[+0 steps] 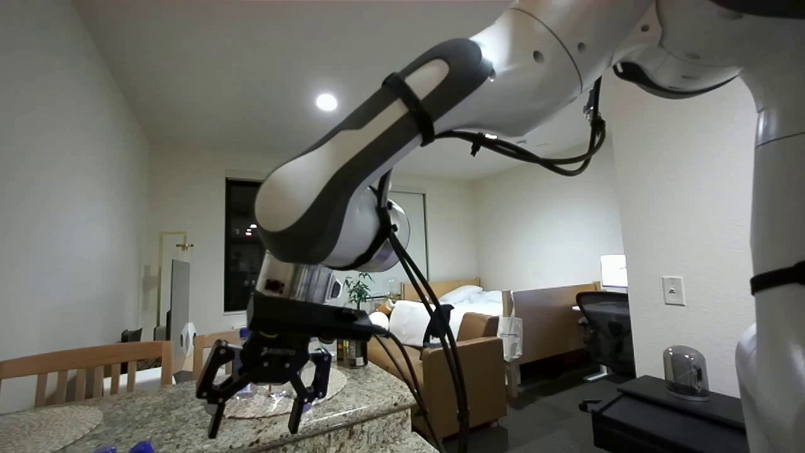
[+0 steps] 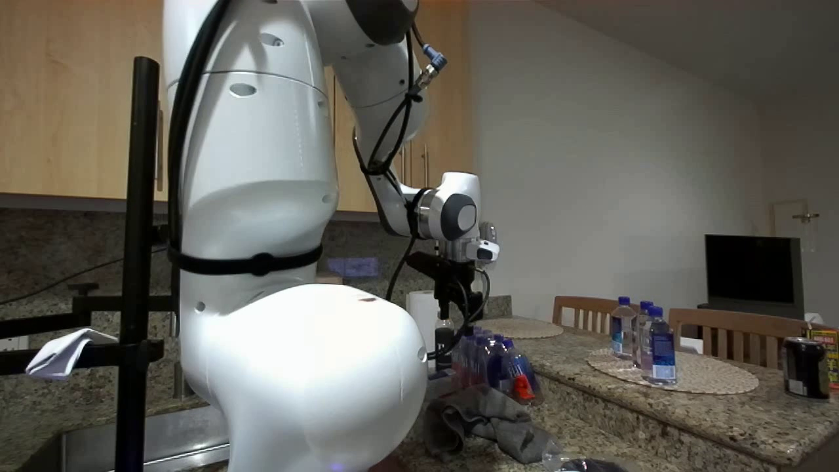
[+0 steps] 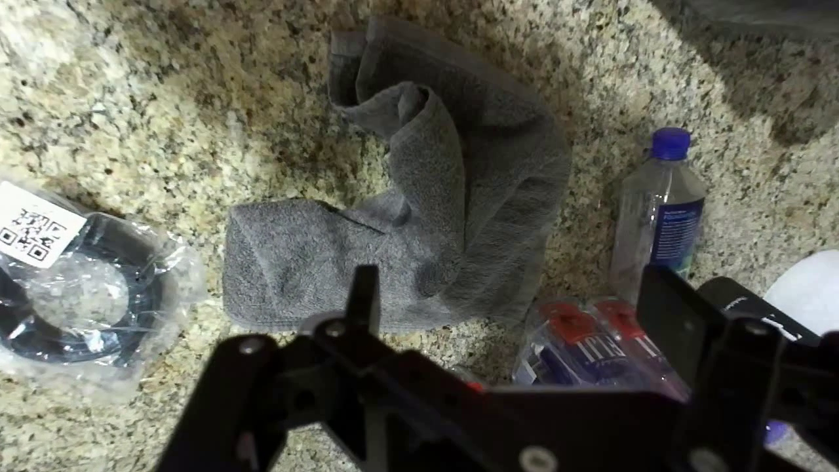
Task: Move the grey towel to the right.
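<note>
The grey towel (image 3: 505,177) lies crumpled and folded on the granite counter in the wrist view, bent into an angled shape with one loop raised. It also shows in an exterior view (image 2: 485,419), partly hidden behind the robot's white base. In the remaining exterior view it is out of sight. My gripper (image 3: 511,282) is open with nothing between its fingers. It hangs in the air above the counter, apart from the towel. In both exterior views the gripper (image 1: 255,425) (image 2: 460,314) points down.
A plastic-wrapped black coil (image 3: 85,282) lies left of the towel in the wrist view. A water bottle (image 3: 662,216) and packed bottles (image 3: 590,341) lie to its right. A raised granite ledge (image 2: 695,419) carries bottles (image 2: 662,347) on a woven mat (image 2: 721,377).
</note>
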You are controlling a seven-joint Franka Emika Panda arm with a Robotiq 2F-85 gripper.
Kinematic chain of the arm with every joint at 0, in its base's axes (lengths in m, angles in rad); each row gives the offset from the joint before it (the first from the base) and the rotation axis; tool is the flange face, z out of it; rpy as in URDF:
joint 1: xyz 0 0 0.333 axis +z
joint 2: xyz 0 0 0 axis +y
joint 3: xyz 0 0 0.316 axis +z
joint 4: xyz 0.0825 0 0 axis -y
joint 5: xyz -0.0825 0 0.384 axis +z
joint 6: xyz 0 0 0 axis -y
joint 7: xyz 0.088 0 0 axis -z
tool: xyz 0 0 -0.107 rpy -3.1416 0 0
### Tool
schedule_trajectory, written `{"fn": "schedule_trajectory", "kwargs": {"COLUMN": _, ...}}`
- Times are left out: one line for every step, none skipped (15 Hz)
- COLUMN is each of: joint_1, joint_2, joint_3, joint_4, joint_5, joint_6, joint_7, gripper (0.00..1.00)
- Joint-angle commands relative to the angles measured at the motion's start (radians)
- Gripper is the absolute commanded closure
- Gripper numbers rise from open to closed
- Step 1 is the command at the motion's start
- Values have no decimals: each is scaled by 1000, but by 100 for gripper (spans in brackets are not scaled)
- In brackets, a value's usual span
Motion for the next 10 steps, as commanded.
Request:
{"fn": "schedule_trajectory", "kwargs": {"joint_1": 27, "joint_2": 92, "joint_3": -26, "joint_4": 22, "joint_5": -16, "joint_6": 83, "joint_7": -64, "gripper": 0}}
{"fn": "schedule_trajectory", "kwargs": {"joint_1": 28, "joint_2": 107, "joint_3": -26, "joint_4": 17, "joint_5": -44, "joint_6": 119, "joint_7": -61, "gripper": 0}}
{"fn": "schedule_trajectory", "kwargs": {"joint_1": 33, "joint_2": 127, "joint_3": -28, "joint_4": 18, "joint_5": -55, "joint_6": 139, "joint_7": -71, "gripper": 0}}
{"fn": "schedule_trajectory", "kwargs": {"joint_1": 36, "joint_2": 149, "joint_3": -30, "joint_4": 15, "joint_5": -102, "joint_6": 176, "joint_7": -52, "gripper": 0}}
{"fn": "schedule_trajectory", "kwargs": {"joint_1": 40, "joint_2": 171, "joint_3": -34, "joint_4": 15, "joint_5": -158, "joint_6": 208, "joint_7": -33, "gripper": 0}}
{"fn": "schedule_trajectory", "kwargs": {"joint_1": 44, "joint_2": 193, "joint_3": -42, "joint_4": 16, "joint_5": -231, "joint_6": 244, "joint_7": -7, "gripper": 0}}
{"fn": "schedule_trajectory", "kwargs": {"joint_1": 51, "joint_2": 207, "joint_3": -55, "joint_4": 17, "joint_5": -302, "joint_6": 278, "joint_7": 20, "gripper": 0}}
{"fn": "schedule_trajectory", "kwargs": {"joint_1": 57, "joint_2": 207, "joint_3": -73, "joint_4": 17, "joint_5": -358, "joint_6": 300, "joint_7": 52, "gripper": 0}}
{"fn": "schedule_trajectory", "kwargs": {"joint_1": 60, "joint_2": 188, "joint_3": -66, "joint_4": 6, "joint_5": -262, "joint_6": 256, "joint_7": -7, "gripper": 0}}
{"fn": "schedule_trajectory", "kwargs": {"joint_1": 65, "joint_2": 198, "joint_3": -74, "joint_4": 7, "joint_5": -275, "joint_6": 265, "joint_7": 1, "gripper": 0}}
